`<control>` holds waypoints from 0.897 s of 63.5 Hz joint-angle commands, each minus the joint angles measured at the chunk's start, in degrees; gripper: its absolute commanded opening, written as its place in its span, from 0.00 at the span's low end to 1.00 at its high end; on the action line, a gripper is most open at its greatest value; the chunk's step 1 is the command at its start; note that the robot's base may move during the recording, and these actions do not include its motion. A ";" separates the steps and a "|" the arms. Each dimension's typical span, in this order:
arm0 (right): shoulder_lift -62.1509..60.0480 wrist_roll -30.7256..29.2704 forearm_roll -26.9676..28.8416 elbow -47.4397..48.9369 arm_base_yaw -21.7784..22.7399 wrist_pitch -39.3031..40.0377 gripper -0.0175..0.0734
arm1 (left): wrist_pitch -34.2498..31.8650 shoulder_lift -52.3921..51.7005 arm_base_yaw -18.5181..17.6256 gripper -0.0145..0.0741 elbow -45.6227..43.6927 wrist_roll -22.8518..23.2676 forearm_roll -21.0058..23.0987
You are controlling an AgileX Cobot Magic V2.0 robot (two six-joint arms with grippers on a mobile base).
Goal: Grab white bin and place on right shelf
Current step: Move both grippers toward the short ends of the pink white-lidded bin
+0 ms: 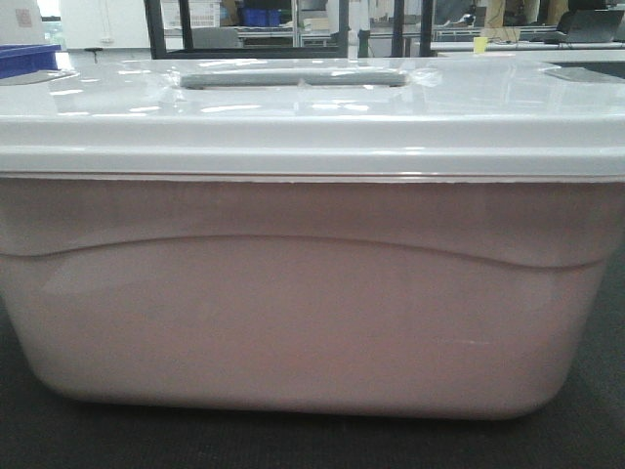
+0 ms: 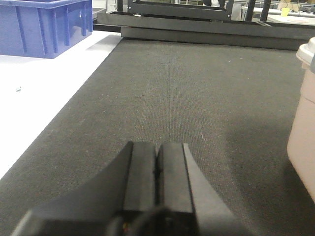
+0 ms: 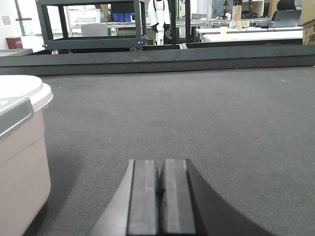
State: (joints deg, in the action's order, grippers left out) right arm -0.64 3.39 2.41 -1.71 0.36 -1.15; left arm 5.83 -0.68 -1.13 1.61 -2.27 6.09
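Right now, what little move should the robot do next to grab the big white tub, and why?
Probably slide the left gripper and right gripper inward against the large milky-white plastic tub with the glossy lid. Both are shut, empty, and flank it with dark mat between.

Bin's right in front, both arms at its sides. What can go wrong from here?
1. The left gripper and right gripper are shut beside the bin; its smooth, rounded walls may slip in a two-arm squeeze.
2. Lifting under the lid rim might pop it off, even with the grey clip-like latch at its side.
3. The bin fills the front view, hiding whatever lies ahead.
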 commanded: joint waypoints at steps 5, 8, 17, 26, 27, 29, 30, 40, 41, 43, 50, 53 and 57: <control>-1.02 -0.44 -0.14 0.05 0.31 4.99 0.27 | -4.77 -0.79 0.04 0.03 0.87 -0.08 0.45; -1.02 -0.44 -0.14 0.05 0.31 4.99 0.27 | -4.77 -0.79 0.04 0.03 0.87 -0.08 0.45; -1.02 -0.44 -0.14 0.05 0.31 4.99 0.27 | -4.77 -0.79 0.04 0.03 0.87 -0.08 0.45; -1.02 -0.44 -0.14 0.05 0.31 4.99 0.27 | -4.77 -0.79 0.04 0.03 0.87 -0.08 0.45; -1.02 -0.44 -0.14 0.05 0.31 4.99 0.27 | -4.77 -0.79 0.04 0.03 0.87 -0.08 0.45; -1.02 -0.44 -0.14 0.05 0.31 4.99 0.27 | -4.77 -0.79 0.04 0.03 0.87 -0.08 0.45; -1.02 -0.44 -0.14 0.05 0.31 4.99 0.27 | -4.77 -0.79 0.04 0.03 0.87 -0.08 0.45; -1.02 -0.44 -0.14 0.05 0.31 5.02 0.27 | -7.06 -0.79 0.04 0.03 0.87 -0.08 1.21; -1.02 -0.44 -0.14 0.05 0.31 5.02 0.27 | -7.48 -0.79 0.04 0.03 0.87 -0.08 1.31; -1.02 -0.44 -0.14 0.05 0.31 5.10 0.27 | -8.31 -0.79 0.04 0.03 0.87 -0.08 1.31; -1.02 -0.44 -0.14 0.05 0.31 5.27 0.27 | -10.64 -0.79 0.04 0.03 0.87 -0.08 1.31; -1.02 -0.44 -0.14 0.05 0.31 5.94 0.27 | -11.72 -0.79 0.04 0.03 0.87 -0.08 1.31; -1.02 -0.44 -0.14 0.05 0.31 6.83 0.27 | -13.85 -0.79 0.04 0.03 0.87 -0.08 1.31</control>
State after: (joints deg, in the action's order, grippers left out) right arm -0.64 3.39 2.41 -1.71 0.36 -1.00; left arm 0.00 -0.68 -1.13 1.61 -2.27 6.93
